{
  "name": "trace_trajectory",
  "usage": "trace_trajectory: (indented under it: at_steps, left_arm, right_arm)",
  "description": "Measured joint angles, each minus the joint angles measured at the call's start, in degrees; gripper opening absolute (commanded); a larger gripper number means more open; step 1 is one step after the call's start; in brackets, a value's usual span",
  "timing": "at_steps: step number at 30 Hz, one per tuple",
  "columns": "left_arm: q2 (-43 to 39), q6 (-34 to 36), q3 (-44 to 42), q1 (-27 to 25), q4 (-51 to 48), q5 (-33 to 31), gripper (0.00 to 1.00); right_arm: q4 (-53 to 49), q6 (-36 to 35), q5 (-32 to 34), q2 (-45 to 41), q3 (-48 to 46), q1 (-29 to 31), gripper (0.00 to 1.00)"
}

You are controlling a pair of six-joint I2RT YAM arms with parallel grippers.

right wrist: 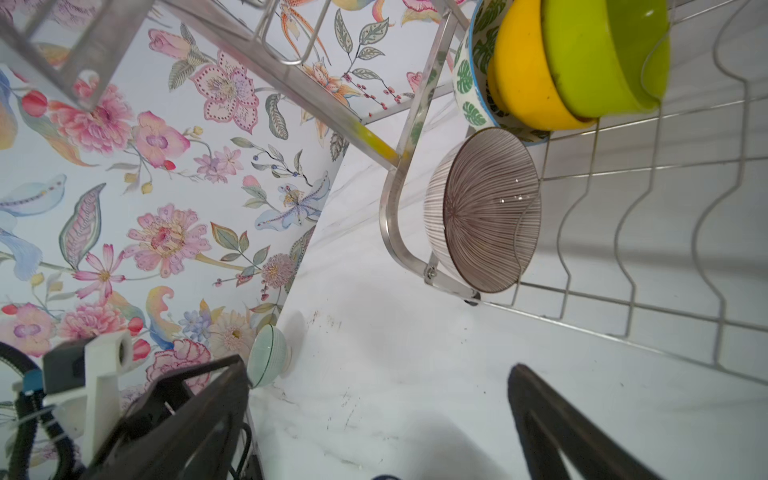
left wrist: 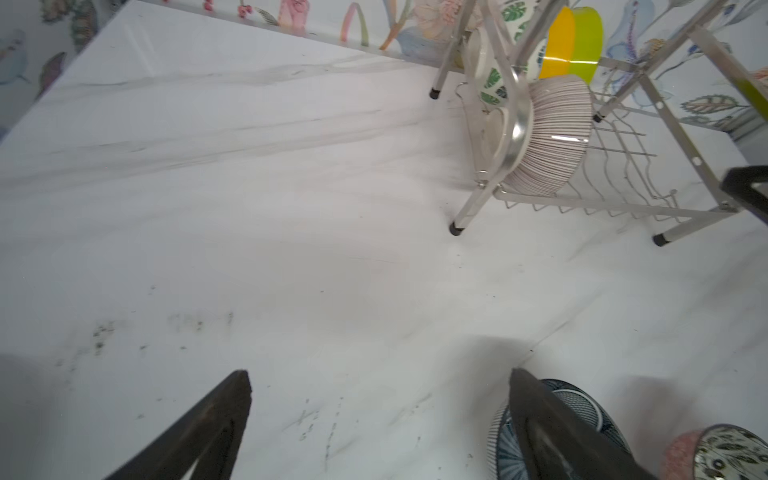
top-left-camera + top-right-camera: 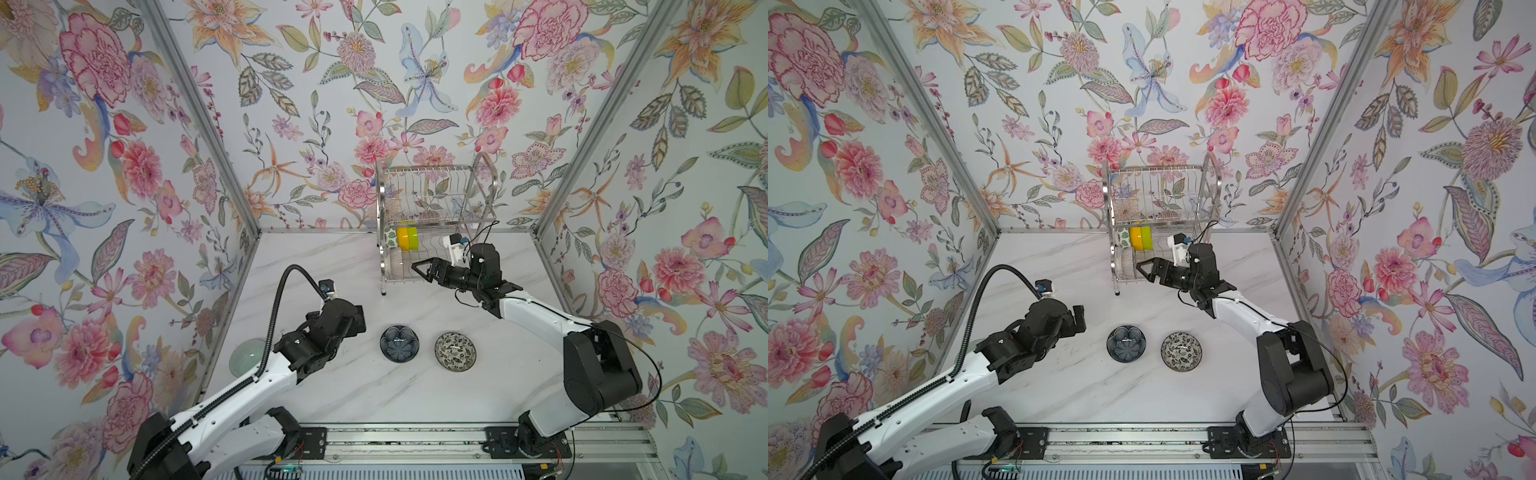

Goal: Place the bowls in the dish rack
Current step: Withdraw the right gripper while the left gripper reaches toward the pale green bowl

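Top views: the dish rack [image 3: 436, 224] stands at the back of the marble tabletop [image 3: 353, 395], its long axis running left to right along the rear wall. At the left end of its lower tier, a leaf-print bowl [image 3: 390, 237], an orange-yellow bowl [image 3: 402, 239] and a lime green bowl [image 3: 412, 239] stand on edge in a close row, with a ribbed bowl [image 3: 395, 266] on edge in front of them. The right gripper [image 3: 419, 272] points leftward at the rack's front, just beside the ribbed bowl. The left gripper [image 3: 1079, 318] hovers over bare tabletop, well apart from the rack. A dark blue bowl [image 3: 400, 343] and a black-white floral bowl [image 3: 455, 351] sit mouth-up on the table side by side, not touching. A pale green bowl [image 3: 247, 357] lies near the left wall, partly hidden by the left arm. Left wrist view: the fingers [image 2: 232, 399] are spread wide with nothing between them; the dark blue bowl sits just behind one finger. The ribbed bowl turns its foot and outer wall toward this camera. Right wrist view: the fingers [image 1: 540, 399] stand spread wide and empty over the table. The ribbed bowl shows its inside, so its mouth faces along the rack's long axis toward the right end. The three coloured bowls are nested, mouths facing the same way.
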Motion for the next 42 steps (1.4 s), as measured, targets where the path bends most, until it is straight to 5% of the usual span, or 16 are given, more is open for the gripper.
trace_trajectory:
  at_steps: [10, 17, 24, 35, 42]
  left_arm:
    - [-13.25, 2.86, -5.90, 19.17, -8.61, -2.34, 0.99]
    - [-9.81, 0.94, -12.22, 31.45, -7.48, -1.79, 0.97]
    - [-5.49, 0.55, -14.27, 43.10, -2.05, 7.08, 0.90]
    - [9.53, -0.11, -15.50, 50.73, 5.77, 19.91, 0.59]
    - [7.13, 0.07, -16.52, 50.73, 7.04, 20.96, 0.18]
  right_arm:
    - [-0.31, -10.23, 11.50, -7.37, -2.38, 13.22, 0.98]
    - [-0.28, -12.72, 14.03, -7.43, -2.38, 18.25, 0.99]
    - [0.61, -12.26, 14.62, -8.17, -3.78, 19.61, 0.99]
    - [2.25, -11.37, 17.88, -16.02, -10.29, 20.59, 0.99]
    - [2.60, -11.37, 20.35, -15.96, -10.03, 20.28, 0.98]
